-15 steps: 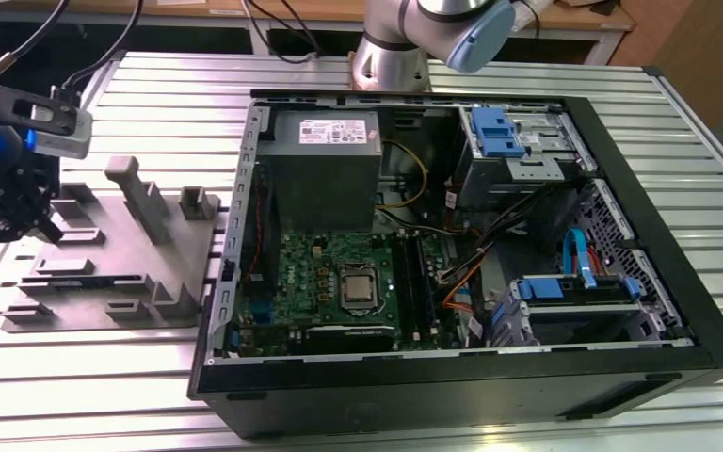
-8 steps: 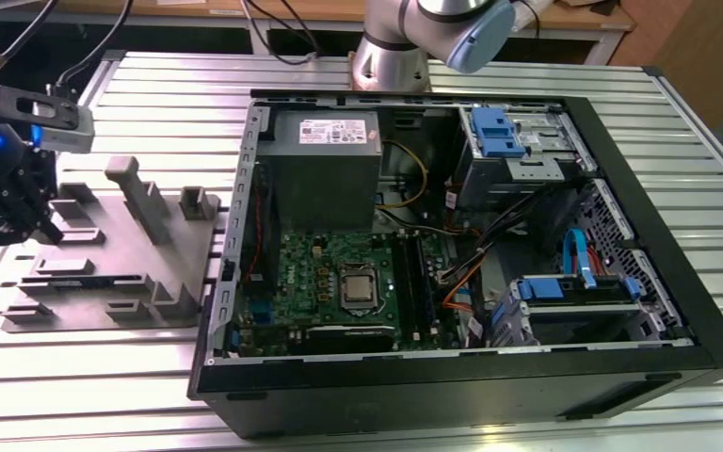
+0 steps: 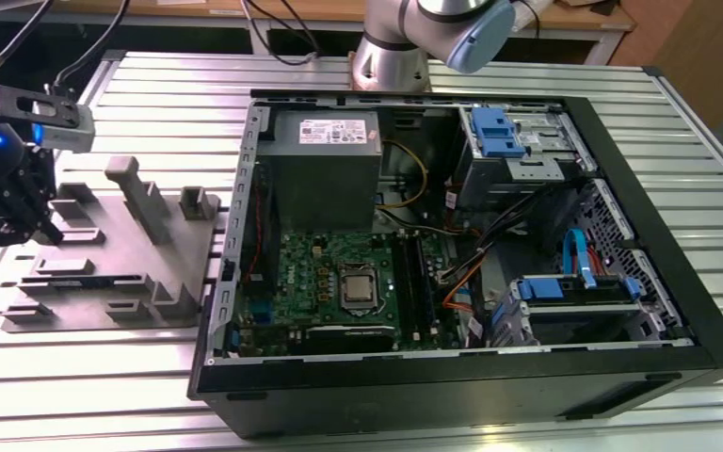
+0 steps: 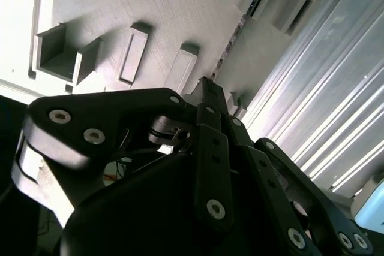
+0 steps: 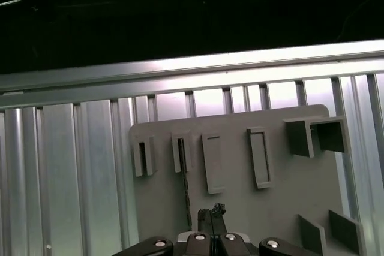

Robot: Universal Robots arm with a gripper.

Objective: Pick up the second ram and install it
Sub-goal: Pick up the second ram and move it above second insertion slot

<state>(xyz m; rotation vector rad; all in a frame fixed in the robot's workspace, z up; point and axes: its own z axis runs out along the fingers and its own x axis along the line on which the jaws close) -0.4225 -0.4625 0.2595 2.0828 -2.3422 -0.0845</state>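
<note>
The second ram (image 5: 182, 184) is a thin dark stick standing on edge in a slot of the grey fixture plate (image 5: 282, 202). In the second wrist view the ram (image 4: 235, 37) runs as a dark strip from a slot block toward my fingertips. My gripper (image 5: 211, 213) hangs over the plate just beside the ram's near end, with its fingers together and nothing between them. In the second wrist view the gripper (image 4: 207, 83) tapers to one point close to the ram's end. The exterior view shows the gripper (image 3: 23, 224) at its far left, above the fixture plate (image 3: 98, 282).
The open black computer case (image 3: 462, 377) lies on the ribbed aluminium table (image 3: 123, 104), at the exterior view's right of the fixture plate. Inside are the green motherboard (image 3: 298, 282), a grey power-supply box (image 3: 324, 160), cables and blue drive brackets (image 3: 493, 132). Raised grey blocks (image 3: 136, 193) stand on the plate.
</note>
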